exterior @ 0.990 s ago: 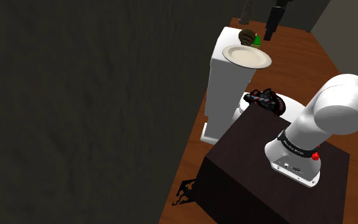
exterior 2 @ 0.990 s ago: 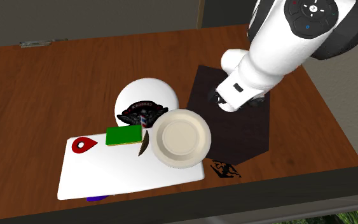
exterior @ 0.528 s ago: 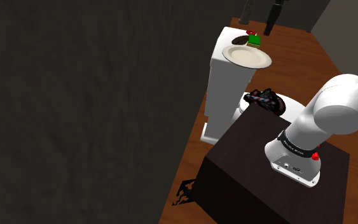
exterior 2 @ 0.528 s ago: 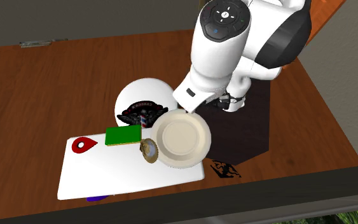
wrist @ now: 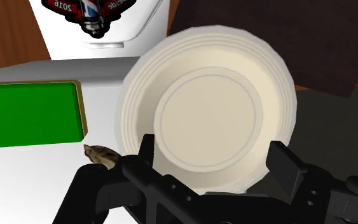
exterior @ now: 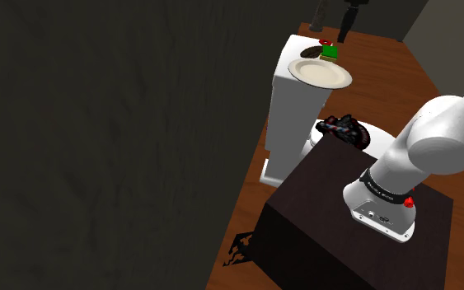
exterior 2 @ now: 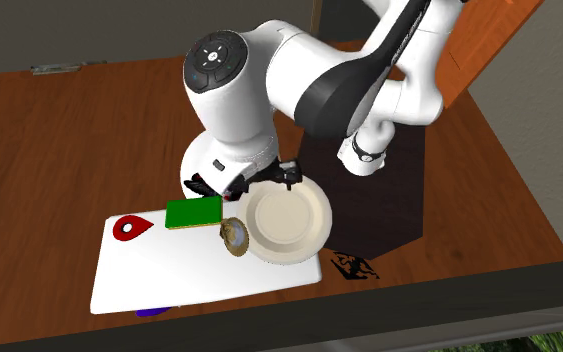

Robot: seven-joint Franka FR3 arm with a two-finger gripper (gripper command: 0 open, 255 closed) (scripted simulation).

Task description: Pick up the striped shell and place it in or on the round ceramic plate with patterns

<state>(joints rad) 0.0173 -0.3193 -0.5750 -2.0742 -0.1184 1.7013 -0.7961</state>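
Whereas 1 second ago the white arm [exterior 2: 269,70] was folded back over its dark stand [exterior 2: 394,215], it has now swung out across the white surface [exterior 2: 169,275]. That brings the gripper [wrist: 215,159] above the things laid there. The wrist view looks straight down on the round cream plate [exterior 2: 287,220], which lies below and between the 2 fingers [wrist: 147,149]. They stand well apart with nothing between them, so the hand is released and empty. The green block [exterior 2: 195,212] lies off to the outer side of 1 finger and has not shifted. The brown striped shell [exterior 2: 235,238] has changed: 1 second ago it showed as a dark sliver on edge between block and plate. Now it lies flat, as it did 0.5 seconds ago. It rests on the white surface just outside the finger on the green block's side, close against the plate's rim; I cannot tell whether it touches. For the task, I judge that the approach is nearly done but the pick is not begun. The hand is centred on the goal, not on the shell. It would probably have to move sideways toward the block before descending, and the nearby rim leaves little room for the finger on that side.
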